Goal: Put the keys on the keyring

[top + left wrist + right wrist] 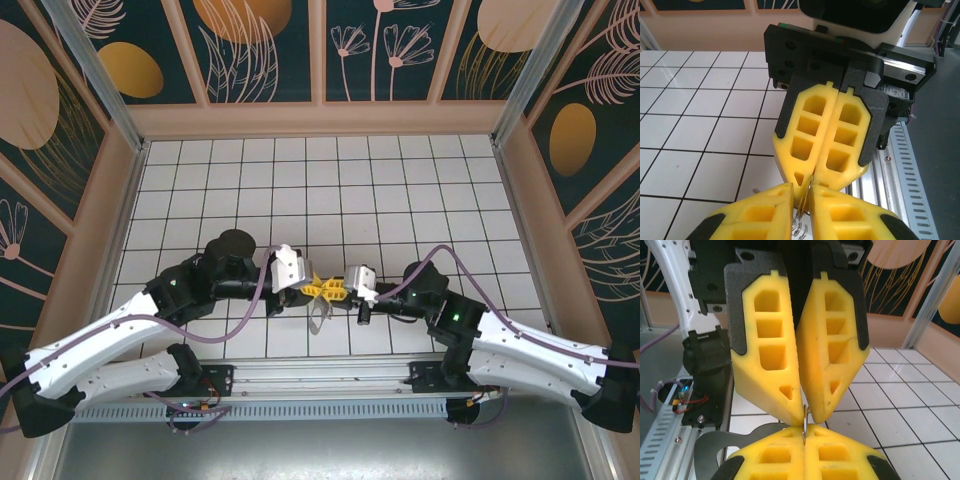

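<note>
The left gripper [311, 287] and right gripper [337, 292] are met tip to tip at 9 and 3 o'clock of the keyring [318, 318], whose loop hangs toward 6. Its upright wire ring [804, 422] is clamped by the right gripper, while the left's jaws are narrowly parted around it.

A: Light?
B: Bright, even, from above; faint shadows on the white tiled table [400, 190] at 6 o'clock.
A: Sharpness?
B: Top view crisp; left tool's yellow plastic fingers [755, 215] blur at 6 o'clock.
</note>
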Available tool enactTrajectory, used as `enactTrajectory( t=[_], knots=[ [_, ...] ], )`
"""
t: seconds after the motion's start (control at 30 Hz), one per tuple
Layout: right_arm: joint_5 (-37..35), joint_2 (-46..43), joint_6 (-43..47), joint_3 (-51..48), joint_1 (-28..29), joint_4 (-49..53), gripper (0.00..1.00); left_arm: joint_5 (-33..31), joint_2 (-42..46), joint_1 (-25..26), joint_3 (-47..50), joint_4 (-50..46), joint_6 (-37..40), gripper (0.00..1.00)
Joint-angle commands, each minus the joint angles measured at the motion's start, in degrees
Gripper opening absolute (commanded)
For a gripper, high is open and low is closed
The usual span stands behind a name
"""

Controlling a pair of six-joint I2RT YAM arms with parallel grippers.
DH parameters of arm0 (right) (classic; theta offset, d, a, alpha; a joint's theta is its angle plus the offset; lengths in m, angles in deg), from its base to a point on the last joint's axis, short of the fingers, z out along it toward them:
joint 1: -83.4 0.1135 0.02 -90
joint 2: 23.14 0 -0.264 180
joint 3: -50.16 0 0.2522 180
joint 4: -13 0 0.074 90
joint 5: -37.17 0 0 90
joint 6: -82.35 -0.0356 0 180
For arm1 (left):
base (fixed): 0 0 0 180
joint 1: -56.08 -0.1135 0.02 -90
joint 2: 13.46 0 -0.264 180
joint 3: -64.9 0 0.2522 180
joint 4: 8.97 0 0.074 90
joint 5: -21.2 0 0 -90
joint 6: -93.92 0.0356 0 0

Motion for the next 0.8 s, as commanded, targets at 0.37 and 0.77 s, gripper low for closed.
enactTrajectory(
  t=[0.37, 0.77],
  knots=[
    [5.3, -0.9, -3.0, 0.3, -0.4, -11.3, 0.00, 1.8, 2.1, 0.6, 2.9, 5.1, -1.3, 0.00],
    [-4.6, 0.8, -0.2, 3.4, 0.8, -1.6, 0.16, -1.4, 3.9, 0.5, 2.1, 4.1, -0.8, 0.00]
  ],
)
